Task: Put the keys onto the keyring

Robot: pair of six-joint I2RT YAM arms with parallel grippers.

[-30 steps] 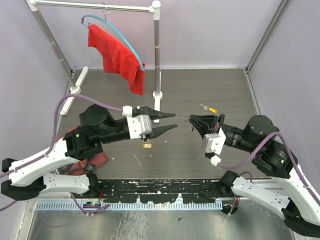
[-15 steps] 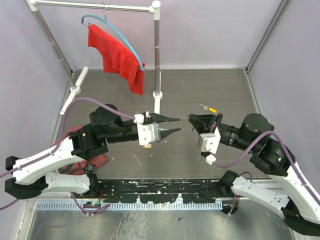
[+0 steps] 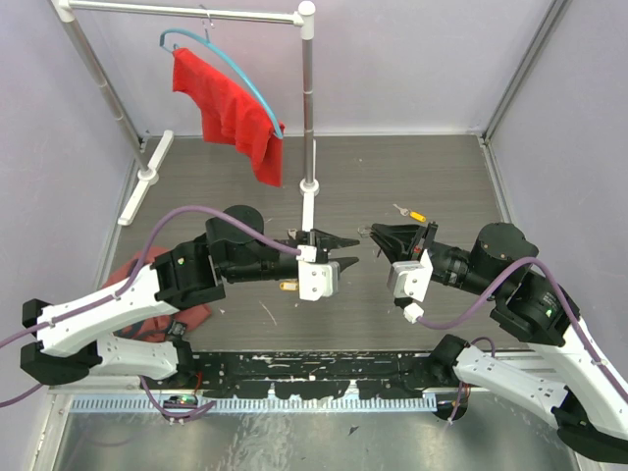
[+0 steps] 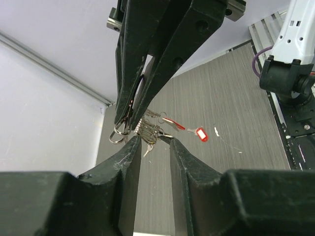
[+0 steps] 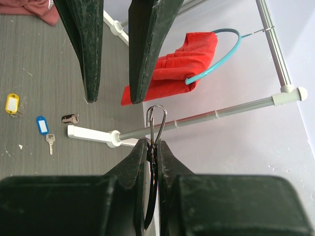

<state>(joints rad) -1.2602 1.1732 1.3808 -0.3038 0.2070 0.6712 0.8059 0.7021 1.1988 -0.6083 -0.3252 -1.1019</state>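
Top view: the left claw (image 3: 353, 252) points to 3 o'clock with its fingers apart and nothing between them. The right claw (image 3: 376, 236) faces it, pointing to 9 o'clock, and is pinched on the keyring (image 3: 365, 234), which it holds in the air above the worktop (image 3: 442, 177). The ring lies at 3 o'clock from the left claw, just beside its tips, so the left arm is the free one nearest to it. A yellow-tagged key (image 3: 287, 286) lies on the worktop at about 8 o'clock from the left claw's tips, beneath the arm. A yellow-tagged key (image 3: 412, 213) lies apart, at 1 o'clock from the right claw.

Left wrist: the left claw (image 4: 155, 142) gapes at the bottom of the view. The right claw (image 4: 127, 115) comes down from 12 o'clock, clamped on the keyring (image 4: 118, 135). The keys (image 4: 150, 130) already on the ring bunch right at the open tips, and one trails a red tag (image 4: 201, 133) toward 3 o'clock.

Right wrist: the right claw (image 5: 152, 143) grips the keyring (image 5: 156, 118) edge-on (only a thin loop shows). Its long axis runs 6 to 12, and its free end points to 12, just off the nearer finger of the left claw (image 5: 115, 100). The next move probably turns on bringing that loop squarely into the gap.
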